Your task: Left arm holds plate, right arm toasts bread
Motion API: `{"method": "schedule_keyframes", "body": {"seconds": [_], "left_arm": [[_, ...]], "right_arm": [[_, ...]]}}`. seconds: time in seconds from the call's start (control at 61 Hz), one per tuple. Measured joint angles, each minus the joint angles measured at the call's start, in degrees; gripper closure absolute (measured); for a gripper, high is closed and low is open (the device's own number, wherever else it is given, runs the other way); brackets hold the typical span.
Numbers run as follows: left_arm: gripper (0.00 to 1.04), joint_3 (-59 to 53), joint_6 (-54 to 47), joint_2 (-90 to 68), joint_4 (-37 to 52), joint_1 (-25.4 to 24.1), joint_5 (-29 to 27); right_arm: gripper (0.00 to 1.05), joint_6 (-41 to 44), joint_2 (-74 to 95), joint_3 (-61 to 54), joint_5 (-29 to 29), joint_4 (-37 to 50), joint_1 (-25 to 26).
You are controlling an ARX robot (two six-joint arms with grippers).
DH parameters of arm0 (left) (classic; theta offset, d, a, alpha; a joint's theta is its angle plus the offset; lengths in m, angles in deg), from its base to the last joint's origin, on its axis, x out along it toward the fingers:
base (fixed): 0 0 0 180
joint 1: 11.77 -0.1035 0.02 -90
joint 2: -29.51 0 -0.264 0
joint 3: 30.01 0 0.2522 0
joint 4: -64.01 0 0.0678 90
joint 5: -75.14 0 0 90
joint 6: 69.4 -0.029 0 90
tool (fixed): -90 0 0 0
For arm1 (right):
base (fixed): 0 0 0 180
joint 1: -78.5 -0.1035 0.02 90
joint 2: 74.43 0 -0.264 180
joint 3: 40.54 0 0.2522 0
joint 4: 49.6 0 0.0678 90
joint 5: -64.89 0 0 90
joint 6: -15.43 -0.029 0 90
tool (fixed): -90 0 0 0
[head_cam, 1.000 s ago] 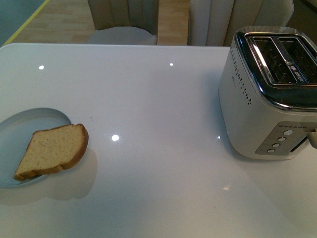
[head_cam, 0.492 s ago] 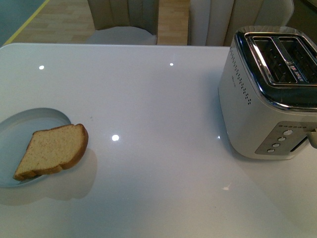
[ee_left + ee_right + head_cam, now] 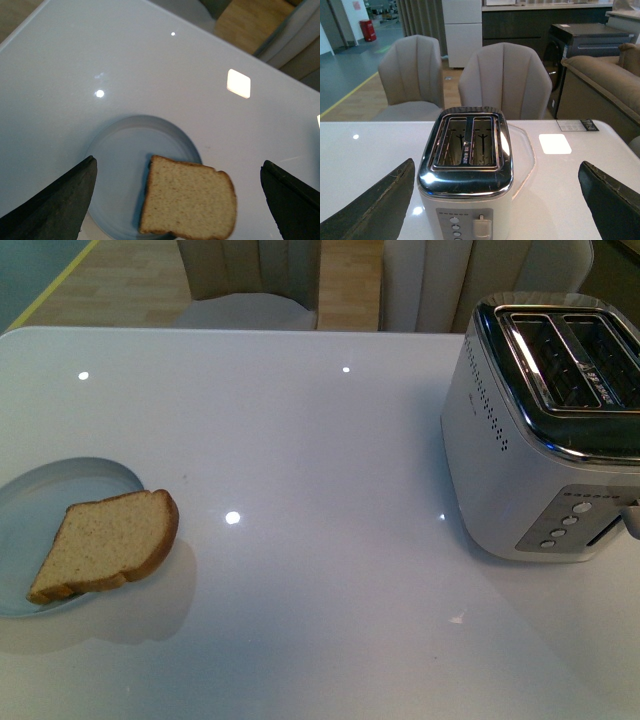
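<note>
White tabletop [image 3: 320, 440] is occupied near its left edge by the plate [image 3: 40, 500] with overhanging bread [image 3: 105, 545]; left gripper [image 3: 177, 165] and right gripper [image 3: 496, 165] are held wide open, empty.

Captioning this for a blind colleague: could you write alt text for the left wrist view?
A bread slice lies partly on a pale round plate, one end overhanging its rim over a glossy white table. The left pincer hangs open above them, its two dark fingers wide apart at the picture's edges, touching nothing.
</note>
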Motion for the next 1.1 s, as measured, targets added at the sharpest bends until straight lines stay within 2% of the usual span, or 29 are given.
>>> {"method": "schedule_keyframes", "body": {"seconds": [0.148,0.459,0.721,1.098], "left_arm": [[0.07,4.1,-0.7,-16.4,6.7,-0.2,-3.5],[0.07,11.2,-2.4,-41.0,14.3,0.4,-8.9],[0.07,17.0,-3.5,-51.1,16.1,1.7,-11.0],[0.07,22.0,-5.0,-55.0,15.8,3.2,-12.7]], "right_arm": [[0.09,0.0,0.0,0.0,0.0,0.0,0.0],[0.09,0.0,0.0,0.0,0.0,0.0,0.0],[0.09,0.0,0.0,0.0,0.0,0.0,0.0],[0.09,0.0,0.0,0.0,0.0,0.0,0.0]]}}
